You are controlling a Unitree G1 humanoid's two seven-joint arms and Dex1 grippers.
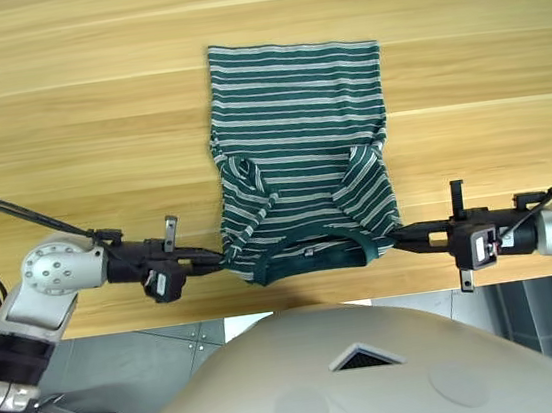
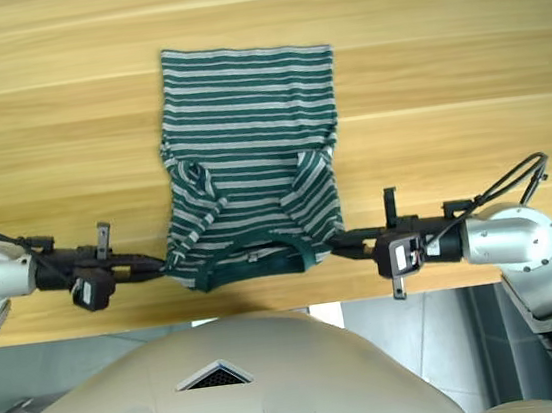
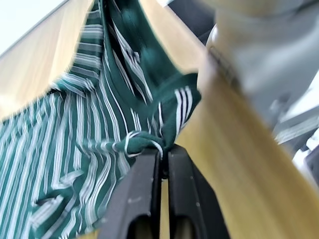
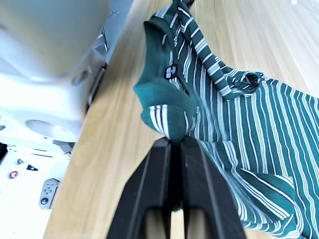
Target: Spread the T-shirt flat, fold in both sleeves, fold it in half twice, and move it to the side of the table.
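Left gripper (image 1: 221, 262) and right gripper (image 1: 396, 239) each pinch a shoulder corner of the T-shirt (image 1: 299, 143); it's light, limp cloth, so those near corners look the right hold.

Silver arms (image 1: 51, 277), black cables (image 1: 0, 212), black left end effector (image 1: 224, 261) and right end effector (image 1: 393, 240).

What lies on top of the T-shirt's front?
Both sleeves lie folded inward on the T-shirt, near the collar. The cloth under them is hidden. The left gripper and right gripper pinch its near corners.
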